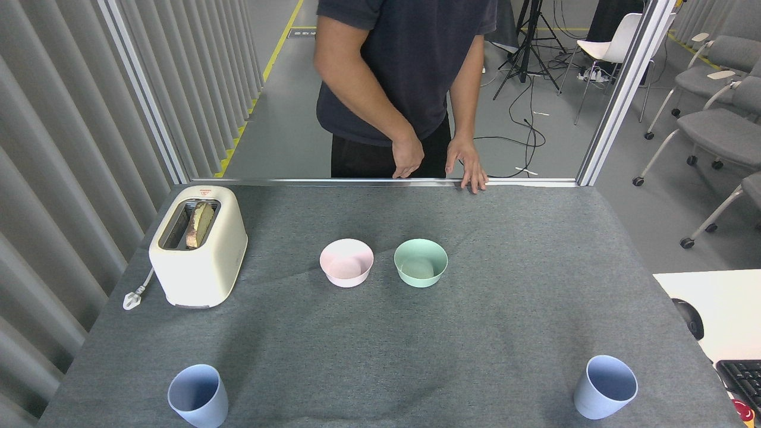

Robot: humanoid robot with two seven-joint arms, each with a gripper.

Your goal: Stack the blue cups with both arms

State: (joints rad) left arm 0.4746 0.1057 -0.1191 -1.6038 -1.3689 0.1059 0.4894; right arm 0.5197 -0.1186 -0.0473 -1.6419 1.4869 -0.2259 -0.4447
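So nearest the camera there are two pale blue cups sitting upright on the grey cloth-covered table, and they're well apart: the left blue cup is down at the near left corner, the right blue cup is at the near right corner. Both have the mouth facing up and look empty inside, just blue plastic all the way down. Neither of the robot's grippers shows up anywhere in the head view, so I can't say whether they're open or closed or how the cups sit relative to them. Nothing is touching either cup. Further back, around the middle of the table, a pink bowl and a mint-green bowl sit side by side, close but with a gap between them, pink on the left. Both empty as far as I can see. Off to the left and a bit further back is a cream toaster with a slice of browned bread sticking up out of its slot, and its plug lies loose on the cloth beside it. At the far edge a person in a dark t-shirt stands behind the table, one hand resting open on the metal edge rail, fingers spread, the other hand hanging loosely curled just in front of them, holding nothing.
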